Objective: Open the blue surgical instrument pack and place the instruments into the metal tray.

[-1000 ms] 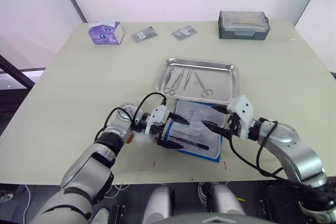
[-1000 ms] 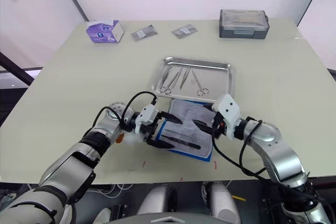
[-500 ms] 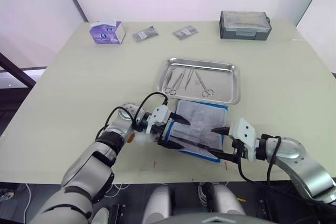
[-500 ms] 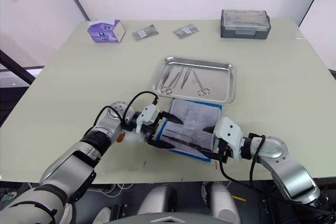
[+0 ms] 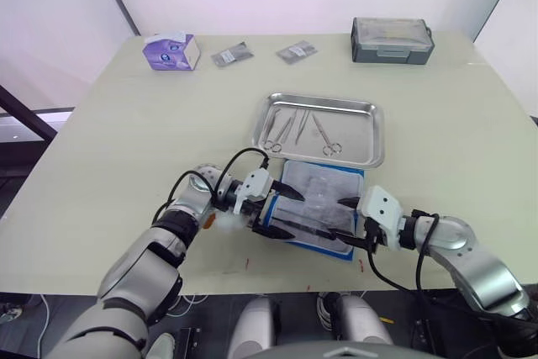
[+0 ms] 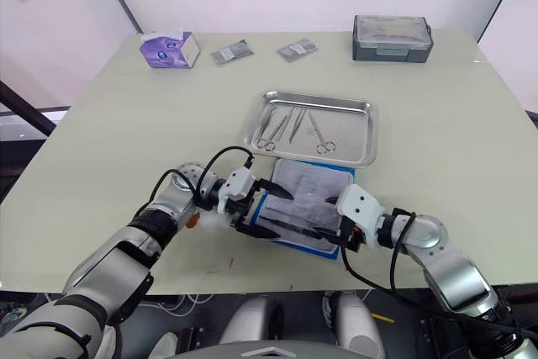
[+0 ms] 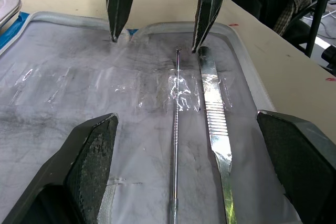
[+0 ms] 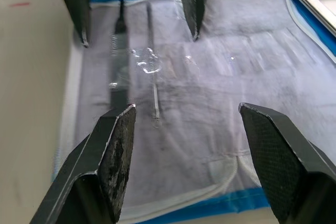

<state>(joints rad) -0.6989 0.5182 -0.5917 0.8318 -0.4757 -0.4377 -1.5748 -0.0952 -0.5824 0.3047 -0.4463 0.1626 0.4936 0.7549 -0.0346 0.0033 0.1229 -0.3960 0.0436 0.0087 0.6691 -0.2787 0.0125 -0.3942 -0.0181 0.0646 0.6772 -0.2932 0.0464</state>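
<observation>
While the blue surgical instrument pack (image 5: 315,213) lies unfolded just in front of the metal tray (image 5: 370,136), I see left gripper (image 5: 284,212) & right gripper (image 5: 348,220) both spread wide over it, facing each other; two instruments (image 7: 210,106) remain inside.

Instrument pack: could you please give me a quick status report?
Both grippers open, left gripper and right gripper at opposite ends of the opened blue pack. Two instruments left in its lining, others in metal tray. Nothing obstructing.

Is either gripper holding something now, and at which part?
No. The left gripper and right gripper are both open over the blue surgical instrument pack.
</observation>
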